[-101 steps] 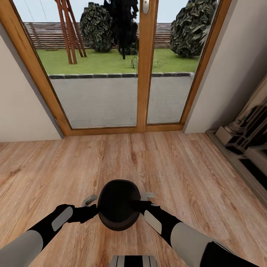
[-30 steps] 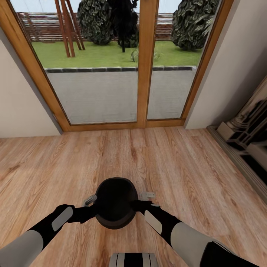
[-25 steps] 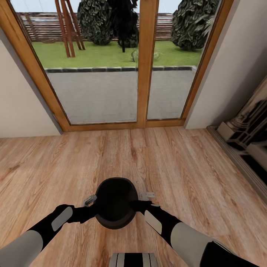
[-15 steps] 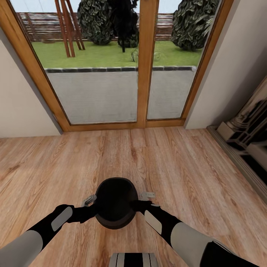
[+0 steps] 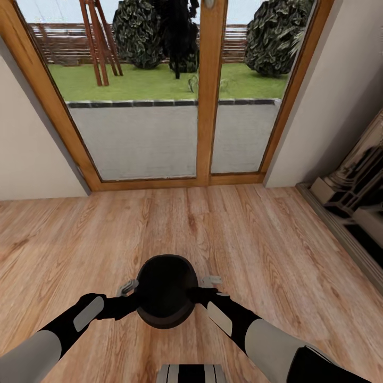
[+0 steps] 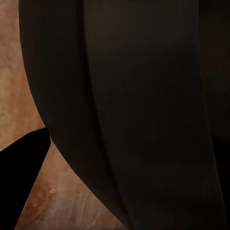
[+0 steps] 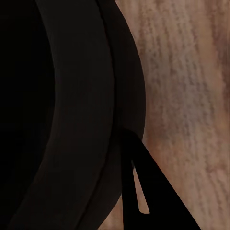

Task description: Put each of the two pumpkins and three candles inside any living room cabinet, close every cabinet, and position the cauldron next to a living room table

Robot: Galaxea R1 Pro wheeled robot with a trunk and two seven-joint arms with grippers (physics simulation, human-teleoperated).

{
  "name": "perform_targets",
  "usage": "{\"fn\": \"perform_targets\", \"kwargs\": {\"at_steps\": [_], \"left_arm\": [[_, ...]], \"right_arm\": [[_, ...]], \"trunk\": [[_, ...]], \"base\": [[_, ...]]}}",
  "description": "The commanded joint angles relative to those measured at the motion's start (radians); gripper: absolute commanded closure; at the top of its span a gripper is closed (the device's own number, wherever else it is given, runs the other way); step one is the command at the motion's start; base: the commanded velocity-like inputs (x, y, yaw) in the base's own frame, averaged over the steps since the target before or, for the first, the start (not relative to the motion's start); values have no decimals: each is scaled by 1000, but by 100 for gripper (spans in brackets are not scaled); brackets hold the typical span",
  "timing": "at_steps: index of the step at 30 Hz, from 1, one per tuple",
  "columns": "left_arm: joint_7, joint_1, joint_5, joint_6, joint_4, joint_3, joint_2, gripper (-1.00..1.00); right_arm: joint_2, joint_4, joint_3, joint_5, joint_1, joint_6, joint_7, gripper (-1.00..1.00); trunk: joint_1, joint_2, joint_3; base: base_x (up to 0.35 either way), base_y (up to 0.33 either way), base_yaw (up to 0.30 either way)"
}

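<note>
The black round-bellied cauldron hangs just above the wooden floor, straight ahead of my trunk and held between both arms. My left gripper clamps its left rim and my right gripper clamps its right rim. In the left wrist view the cauldron's dark wall sits very close, with one black finger beside it. Seen from the right wrist, the cauldron's rim and wall press against a black finger. Pumpkins, candles, cabinet and table are out of view.
A tall wood-framed glass door to the garden stands ahead, between plain walls. A pale stone fireplace surround with a raised base lines the right side. Wooden floor stretches from me to the door.
The whole picture has shifted a little downward, so the camera has moved. The cauldron and both grippers keep their places in the view, still gripped the same way.
</note>
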State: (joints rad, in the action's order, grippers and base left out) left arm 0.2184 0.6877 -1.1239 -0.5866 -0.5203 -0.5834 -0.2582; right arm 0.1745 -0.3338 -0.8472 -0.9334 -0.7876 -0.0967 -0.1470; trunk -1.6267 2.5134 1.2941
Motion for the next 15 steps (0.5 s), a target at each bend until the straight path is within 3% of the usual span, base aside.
{"fn": "perform_targets", "kwargs": {"at_steps": [1, 15], "left_arm": [[3, 1, 4, 1, 0, -3, -1, 100], [2, 1, 6, -1, 0, -2, -1, 100]], "right_arm": [[0, -2, -7, -7, -1, -3, -6, 100], [0, -5, -7, -7, -1, -3, -6, 100]], "trunk": [[1, 0, -3], [7, -3, -57]], "base": [[0, 0, 0], [0, 0, 0]]}}
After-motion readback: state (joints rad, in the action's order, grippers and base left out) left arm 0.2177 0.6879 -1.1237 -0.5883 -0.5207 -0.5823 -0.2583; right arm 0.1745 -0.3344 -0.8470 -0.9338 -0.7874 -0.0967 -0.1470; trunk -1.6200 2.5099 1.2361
